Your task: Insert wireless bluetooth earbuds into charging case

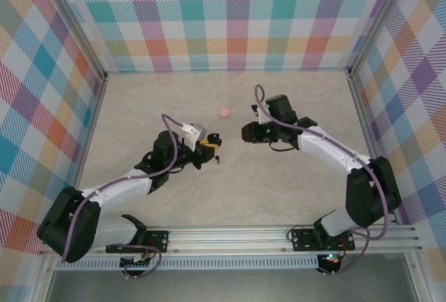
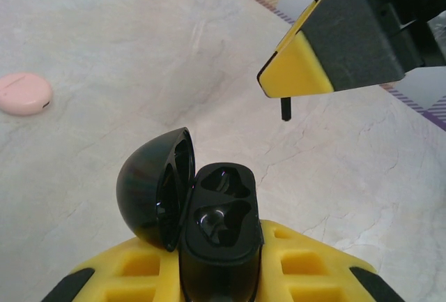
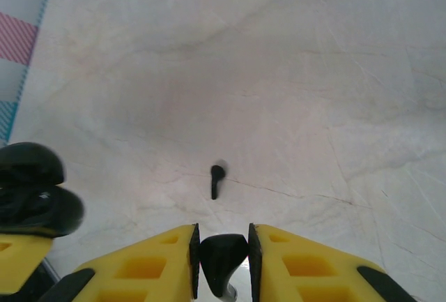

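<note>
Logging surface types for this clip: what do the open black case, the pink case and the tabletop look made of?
Black case: likely hard glossy plastic; bright reflections show on its lid and wells.
Pink case: probably plastic, satin finish; soft even shading, no sharp glints.
Tabletop: smooth, pale marble pattern with grey veins; stone or printed laminate, cannot tell.

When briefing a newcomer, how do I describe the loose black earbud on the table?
On the marble-look table, look just ahead of the right tool. The black earbud lies loose there: tiny and stemmed, unlike the round pink case farther back or its twin pinched in that tool.
</note>
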Robot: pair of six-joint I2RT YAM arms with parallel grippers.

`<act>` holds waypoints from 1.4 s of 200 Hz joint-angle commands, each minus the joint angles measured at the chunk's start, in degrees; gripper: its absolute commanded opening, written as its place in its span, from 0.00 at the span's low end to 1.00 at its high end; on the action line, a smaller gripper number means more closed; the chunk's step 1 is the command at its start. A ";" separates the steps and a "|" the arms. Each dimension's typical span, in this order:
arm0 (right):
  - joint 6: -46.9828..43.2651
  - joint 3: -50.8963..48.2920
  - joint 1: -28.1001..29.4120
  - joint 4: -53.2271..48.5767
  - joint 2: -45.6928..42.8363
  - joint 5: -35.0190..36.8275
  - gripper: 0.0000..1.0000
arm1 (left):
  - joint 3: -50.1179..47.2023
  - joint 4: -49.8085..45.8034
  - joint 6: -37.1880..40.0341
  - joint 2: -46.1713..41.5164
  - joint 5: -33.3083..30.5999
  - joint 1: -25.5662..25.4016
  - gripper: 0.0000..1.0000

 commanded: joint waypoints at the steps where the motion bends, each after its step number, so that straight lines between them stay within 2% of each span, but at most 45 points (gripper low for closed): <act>1: 0.76 -1.00 -0.15 4.57 -3.62 -3.18 0.28 | -1.10 6.84 1.55 0.46 1.92 -0.95 0.22; 76: 2.25 -3.25 3.06 12.11 -10.42 -2.54 0.29 | -2.82 14.33 1.91 1.03 3.35 -1.33 0.22; 157: 2.96 -1.23 7.97 15.39 -9.73 0.09 0.29 | -1.69 15.69 0.31 0.44 2.80 -3.19 0.21; 280: 3.00 -0.09 10.00 16.08 -7.71 0.78 0.29 | -0.41 15.17 -1.76 0.39 2.06 -3.89 0.21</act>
